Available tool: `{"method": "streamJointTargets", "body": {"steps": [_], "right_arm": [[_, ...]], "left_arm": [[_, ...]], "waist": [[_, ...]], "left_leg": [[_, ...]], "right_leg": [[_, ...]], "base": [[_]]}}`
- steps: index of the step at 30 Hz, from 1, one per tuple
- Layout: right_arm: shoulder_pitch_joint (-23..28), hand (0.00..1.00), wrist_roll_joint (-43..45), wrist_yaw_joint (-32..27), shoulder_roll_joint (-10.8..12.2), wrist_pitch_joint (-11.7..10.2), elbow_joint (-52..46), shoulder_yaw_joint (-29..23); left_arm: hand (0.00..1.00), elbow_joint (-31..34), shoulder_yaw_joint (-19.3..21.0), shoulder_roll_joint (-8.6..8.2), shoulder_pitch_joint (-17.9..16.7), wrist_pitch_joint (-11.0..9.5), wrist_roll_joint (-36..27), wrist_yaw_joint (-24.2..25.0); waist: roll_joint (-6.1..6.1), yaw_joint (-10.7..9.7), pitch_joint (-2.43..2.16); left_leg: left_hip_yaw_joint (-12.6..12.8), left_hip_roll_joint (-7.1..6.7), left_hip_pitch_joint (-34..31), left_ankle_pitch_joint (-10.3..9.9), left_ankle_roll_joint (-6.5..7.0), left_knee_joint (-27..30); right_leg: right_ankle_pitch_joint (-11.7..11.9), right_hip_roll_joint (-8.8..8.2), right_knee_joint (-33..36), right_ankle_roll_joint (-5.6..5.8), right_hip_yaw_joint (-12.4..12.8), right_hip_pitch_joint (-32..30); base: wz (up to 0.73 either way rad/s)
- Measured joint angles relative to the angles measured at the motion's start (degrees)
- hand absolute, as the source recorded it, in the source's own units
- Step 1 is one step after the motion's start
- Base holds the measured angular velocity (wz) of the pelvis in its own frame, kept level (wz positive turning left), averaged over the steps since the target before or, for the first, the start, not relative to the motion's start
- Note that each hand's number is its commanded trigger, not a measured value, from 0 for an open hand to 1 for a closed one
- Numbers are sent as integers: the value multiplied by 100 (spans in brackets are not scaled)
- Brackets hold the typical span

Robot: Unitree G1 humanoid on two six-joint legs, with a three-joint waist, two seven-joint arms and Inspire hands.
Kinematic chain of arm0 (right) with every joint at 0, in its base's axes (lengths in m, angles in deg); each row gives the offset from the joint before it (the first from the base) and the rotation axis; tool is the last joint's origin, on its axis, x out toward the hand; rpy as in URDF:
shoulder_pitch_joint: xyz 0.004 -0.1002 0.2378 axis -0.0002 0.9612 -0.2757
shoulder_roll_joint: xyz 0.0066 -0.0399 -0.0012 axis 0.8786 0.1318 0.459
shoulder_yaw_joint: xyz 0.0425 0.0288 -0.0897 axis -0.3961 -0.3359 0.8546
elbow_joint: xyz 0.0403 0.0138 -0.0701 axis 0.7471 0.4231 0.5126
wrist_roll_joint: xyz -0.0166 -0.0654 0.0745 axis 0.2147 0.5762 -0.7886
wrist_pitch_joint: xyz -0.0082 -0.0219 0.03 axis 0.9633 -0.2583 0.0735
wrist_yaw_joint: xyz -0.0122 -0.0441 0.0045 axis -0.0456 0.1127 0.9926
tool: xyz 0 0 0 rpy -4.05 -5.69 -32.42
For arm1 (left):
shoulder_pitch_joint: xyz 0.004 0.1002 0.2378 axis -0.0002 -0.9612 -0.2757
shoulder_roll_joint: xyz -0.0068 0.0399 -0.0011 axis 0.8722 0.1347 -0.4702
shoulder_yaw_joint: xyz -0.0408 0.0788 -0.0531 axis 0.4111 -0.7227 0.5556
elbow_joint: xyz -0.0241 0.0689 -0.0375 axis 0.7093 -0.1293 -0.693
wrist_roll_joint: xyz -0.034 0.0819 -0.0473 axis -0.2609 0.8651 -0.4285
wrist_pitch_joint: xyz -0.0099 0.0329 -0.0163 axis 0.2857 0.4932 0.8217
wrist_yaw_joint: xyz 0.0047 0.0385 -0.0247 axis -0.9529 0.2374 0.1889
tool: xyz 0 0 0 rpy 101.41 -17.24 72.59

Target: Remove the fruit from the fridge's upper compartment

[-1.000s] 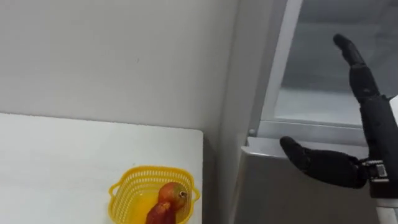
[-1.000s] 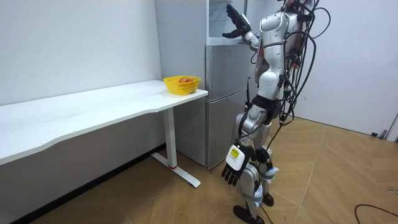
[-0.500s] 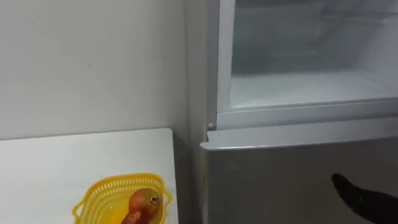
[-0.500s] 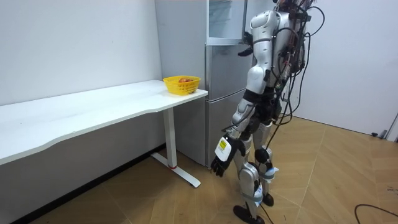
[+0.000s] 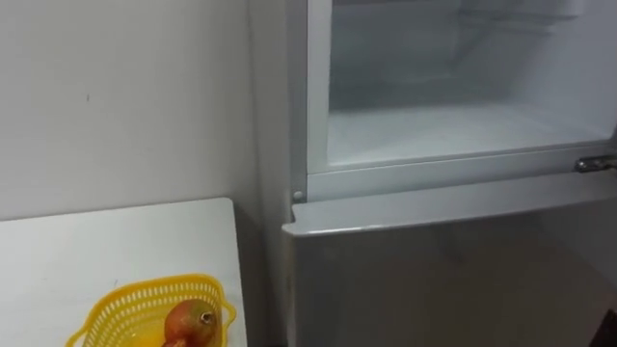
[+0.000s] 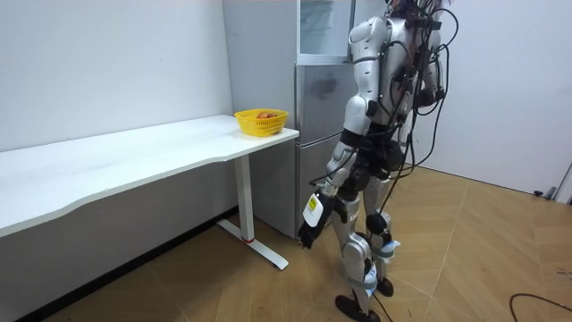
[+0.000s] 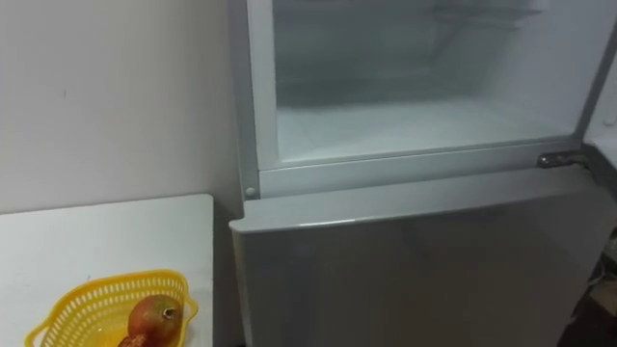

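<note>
Here, upper fridge [image 5: 453, 135] open, white inside, yellow lattice basket [image 5: 125, 294] w/ round red fruit [image 5: 190, 323], left hand [image 6: 307, 234] slack-fingered

No lettering, number or sign can be read on the fridge [image 5: 434, 260], basket [image 5: 116, 306] or table [image 5: 106, 241].

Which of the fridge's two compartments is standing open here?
The upper compartment: nothing covers its front, so its white inside and floor are in plain sight. The lower door directly beneath it is shut, showing a flat grey front.
</note>
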Motion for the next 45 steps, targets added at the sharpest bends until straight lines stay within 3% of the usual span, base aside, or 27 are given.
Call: {"method": "streamJointTargets", "body": {"steps": [6,14,22,25,34,45], "right_arm": [[100,0,-1724,-494,71,-1,353,-55],[-81,0,-5627,-935,73,-7,351,-1295],[-321,0,-8072,-819,13,-84,-56,-2242],[-442,0,-8496,-502,-32,-116,-107,-2434],[-1139,0,-8666,308,-200,-67,-450,-2788],[-1493,0,-8661,1241,-201,-50,-1271,-2788]], "left_arm": [[0,22,-41,-5,-51,2,-193,-154],[0,309,127,-19,-221,-1,-364,-127],[0,811,851,-26,-340,-14,-355,-10],[0,811,997,-14,-341,-12,-355,21],[0,931,1114,-29,-403,-31,-351,83],[0,857,1196,-78,-448,-46,-340,82]], "waist": [[26,-121,11],[10,-246,7],[-77,-263,7],[-100,-266,7],[-116,-291,7],[-108,-190,6]], "left_leg": [[-14,15,8,-3,-2,-16],[-47,24,-23,-13,-10,-38],[4,11,-68,-11,-10,-32],[27,11,-82,-11,-10,-31],[75,10,-207,-11,-10,4],[-7,14,-164,-11,-10,2]], "right_leg": [[-3,13,-48,0,-23,53],[-2,29,-57,-3,-52,44],[-1,28,-63,-2,-1,-42],[-3,32,-60,-1,26,-45],[-3,26,17,0,101,-215],[-2,19,14,-1,44,-97]], "base": [[2],[1],[-3],[-4],[-5],[3]]}}
